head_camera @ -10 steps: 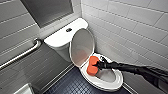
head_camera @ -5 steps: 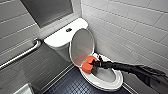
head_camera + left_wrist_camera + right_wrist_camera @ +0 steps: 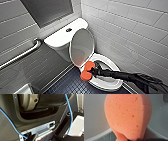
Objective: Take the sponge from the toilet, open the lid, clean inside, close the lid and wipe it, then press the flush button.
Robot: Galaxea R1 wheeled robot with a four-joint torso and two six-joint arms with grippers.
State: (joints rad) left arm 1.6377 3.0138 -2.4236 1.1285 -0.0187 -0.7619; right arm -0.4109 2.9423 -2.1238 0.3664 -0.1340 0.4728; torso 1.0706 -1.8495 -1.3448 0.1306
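Sponge (image 3: 87,71) was clamped in our right tool (image 3: 91,71). The jaws were closed on its side near the pinched waist, as far as we could read it from the head view. It was orange-red, with one lobe higher and one lower.

It sat at the rim of the toilet (image 3: 108,85) bowl, on the side toward the grab bar (image 3: 23,54), just below the lower edge of the lid (image 3: 82,46). We couldn't tell whether it was touching the rim or just off it. In the right wrist view we saw the porous face up close, with white ceramic curving behind it and a strip of dark tile under it.

The lid stood raised, inner face toward us, in front of the tank (image 3: 58,38). The flush button (image 3: 68,30) was in the centre of the tank top, well apart from the sponge. Our right arm (image 3: 130,76), dark, ran in from the lower right of the head view across the open bowl.

The floor (image 3: 71,86) was small dark blue tiles. A white tiled wall (image 3: 130,27) stood to the right of the toilet, and the grab bar hung on the grey wall to its left.

In the left wrist view we saw a blue cable (image 3: 10,123) looping over dark robot housing.
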